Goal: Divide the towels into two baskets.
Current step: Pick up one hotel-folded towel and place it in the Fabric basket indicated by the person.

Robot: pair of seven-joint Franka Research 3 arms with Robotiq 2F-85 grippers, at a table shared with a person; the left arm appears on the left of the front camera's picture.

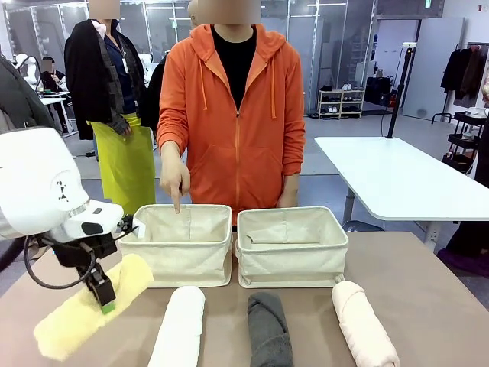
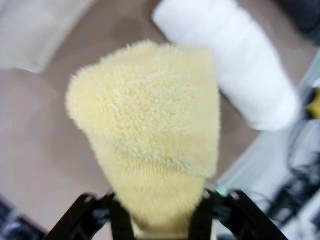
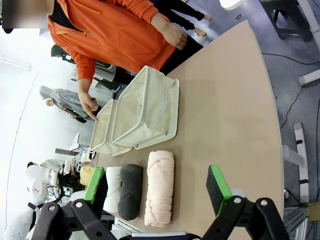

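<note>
My left gripper [image 1: 103, 297] is shut on the pale yellow towel [image 1: 92, 310], which lies slantwise in front of the left basket [image 1: 183, 248]. In the left wrist view the yellow towel [image 2: 150, 130] is pinched between the fingers of my left gripper [image 2: 160, 220], with the white towel [image 2: 235, 65] beyond it. White towel [image 1: 179, 325], dark grey towel [image 1: 269, 330] and pale pink towel [image 1: 365, 325] lie in a row on the table before the baskets. A person's finger [image 1: 177, 202] points into the left basket. My right gripper [image 3: 156, 195] hangs open high up, off to the right of the pink towel [image 3: 161, 172].
The person in an orange hoodie [image 1: 237, 115] stands close behind the baskets. Another person [image 1: 114, 115] stands farther back left, and a white table [image 1: 397, 176] at the back right. Bare brown tabletop [image 3: 225, 115] stretches to the right of the baskets up to the table's edge.
</note>
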